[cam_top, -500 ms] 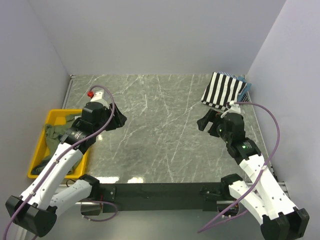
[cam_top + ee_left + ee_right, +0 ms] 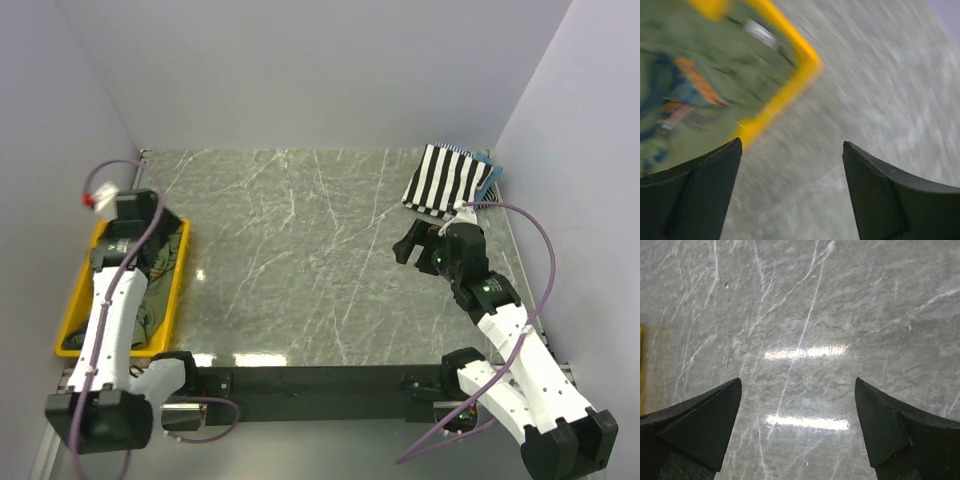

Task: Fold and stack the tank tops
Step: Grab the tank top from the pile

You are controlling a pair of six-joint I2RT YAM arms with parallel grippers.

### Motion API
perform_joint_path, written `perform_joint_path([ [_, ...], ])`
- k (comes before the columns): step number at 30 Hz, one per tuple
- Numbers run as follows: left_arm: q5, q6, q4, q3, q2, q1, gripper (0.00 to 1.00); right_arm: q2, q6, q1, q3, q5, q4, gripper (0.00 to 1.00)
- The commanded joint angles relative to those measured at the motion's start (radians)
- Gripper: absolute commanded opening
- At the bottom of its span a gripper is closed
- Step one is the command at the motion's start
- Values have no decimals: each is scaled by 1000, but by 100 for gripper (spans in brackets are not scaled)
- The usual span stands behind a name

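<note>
Top external view first: olive-green tank top (image 2: pixel 163 268) crumpled inside the yellow plastic tray (image 2: pixel 72 315) at the left edge of the table, partly hidden under the left arm. Also there in the left wrist view, though badly blurred, with the chest graphic just an orange-and-blue smear and no lettering to read. Black-and-white striped tank top (image 2: pixel 447 182) way over in the far right corner, folded into a rough rectangle and lying flat, with a bit of blue cloth (image 2: pixel 490 172) poking out from under its right side. Well apart from the olive one, so not stacked.

Left gripper (image 2: pixel 791 146) hanging over a corner of the tray where the yellow rim meets the table. Fingers spread wide, nothing between them. Hard to see from above, tucked under the wrist housing.

Right gripper (image 2: pixel 797 382) out on the right half, near the striped top on its near side but not touching it. Jaws wide apart too, holding nothing, only bare surface and two bright light reflections underneath.

All on a grey-green marble-look tabletop (image 2: pixel 300 230), pale walls on three sides.
</note>
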State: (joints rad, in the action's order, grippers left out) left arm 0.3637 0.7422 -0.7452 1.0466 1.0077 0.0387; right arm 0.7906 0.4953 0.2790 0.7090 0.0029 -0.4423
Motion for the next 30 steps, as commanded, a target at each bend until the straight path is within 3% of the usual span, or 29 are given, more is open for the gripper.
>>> perform_joint_path([
  [1, 38, 45, 3, -55, -11, -213, 90, 10, -21, 6, 35, -27, 13, 100],
  [3, 24, 75, 55, -100, 28, -357, 91, 12, -21, 6, 32, -46, 19, 100],
  [6, 5, 130, 82, -145, 149, -482, 89, 21, -23, 6, 26, -66, 30, 100],
  [10, 24, 192, 102, -122, 308, -526, 88, 33, -24, 6, 20, -86, 30, 100],
  [16, 69, 241, 144, -112, 400, -540, 87, 30, -24, 6, 12, -96, 33, 100],
  [23, 24, 275, 174, -103, 531, -543, 77, 30, -26, 6, 10, -112, 36, 100],
  [24, 14, 272, 178, -99, 542, -545, 73, 32, -26, 6, 10, -113, 36, 100],
  [26, -41, 257, 167, -79, 569, -543, 53, 29, -27, 6, 10, -118, 39, 100],
  [27, -58, 234, 170, -71, 566, -543, 42, 26, -27, 6, 10, -122, 39, 100],
  [29, -89, 215, 191, -83, 496, -543, 4, 21, -27, 6, 9, -127, 40, 100],
  [30, -107, 198, 208, -94, 462, -543, 1, 18, -27, 6, 9, -136, 45, 100],
])
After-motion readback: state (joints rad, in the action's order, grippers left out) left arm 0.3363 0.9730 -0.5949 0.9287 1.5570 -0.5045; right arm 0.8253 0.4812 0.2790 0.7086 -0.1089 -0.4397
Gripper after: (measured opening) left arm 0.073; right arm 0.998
